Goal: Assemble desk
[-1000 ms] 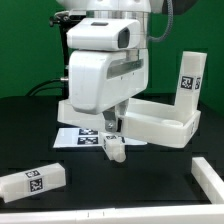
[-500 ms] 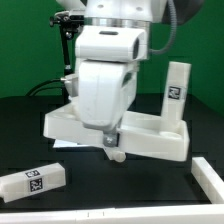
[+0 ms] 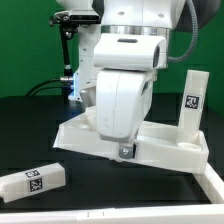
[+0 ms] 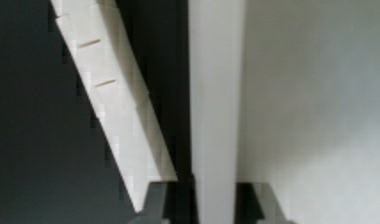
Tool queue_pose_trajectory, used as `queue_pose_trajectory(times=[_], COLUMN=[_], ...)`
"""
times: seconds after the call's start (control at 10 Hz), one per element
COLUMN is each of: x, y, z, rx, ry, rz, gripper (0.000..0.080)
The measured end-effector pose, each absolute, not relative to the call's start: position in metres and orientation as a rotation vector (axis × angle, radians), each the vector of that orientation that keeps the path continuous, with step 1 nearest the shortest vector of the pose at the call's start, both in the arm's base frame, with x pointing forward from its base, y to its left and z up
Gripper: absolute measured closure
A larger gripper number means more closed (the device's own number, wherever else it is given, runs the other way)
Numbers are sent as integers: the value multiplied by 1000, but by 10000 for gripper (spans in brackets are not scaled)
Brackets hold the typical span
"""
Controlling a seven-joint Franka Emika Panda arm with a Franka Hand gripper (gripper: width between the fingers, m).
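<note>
The white desk top [image 3: 165, 146] is held up above the black table. One square leg [image 3: 190, 100] with a black-and-white tag stands upright at its far right corner. My gripper [image 3: 125, 152] is shut on the top's near rim. In the wrist view the two dark fingers [image 4: 166, 206] clamp a white wall of the desk top [image 4: 219, 100], and my gripper [image 4: 212, 204] sits partway along that wall. A second leg [image 3: 32, 180] lies loose on its side at the exterior view's front left, well away from the gripper. The other legs are out of view.
A white bar [image 3: 212, 184] lies at the exterior view's front right, close to the desk top's corner. A slanted white notched strip [image 4: 112, 110] runs beside the gripped wall in the wrist view. A black camera stand [image 3: 68, 50] rises at the back left.
The arm and the gripped desk top have moved toward the exterior view's right. The upright leg moved with it. The marker board seen before is now hidden.
</note>
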State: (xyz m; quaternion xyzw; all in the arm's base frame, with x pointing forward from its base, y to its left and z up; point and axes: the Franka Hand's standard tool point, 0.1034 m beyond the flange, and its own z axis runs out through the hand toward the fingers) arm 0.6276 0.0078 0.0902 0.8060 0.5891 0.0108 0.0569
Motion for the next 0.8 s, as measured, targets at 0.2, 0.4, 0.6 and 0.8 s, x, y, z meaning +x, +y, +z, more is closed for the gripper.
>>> queue_pose_trajectory(times=[0.2,0.4,0.6,0.8], x=[634,662,659,658], y=[-9,-17,-19,-20], z=[85,84,81,78], rx=[2331,2293,2309,2302], ry=[1926,1972,1953,1954], rz=[8,17,13,-1], gripper=[754,754,754,754])
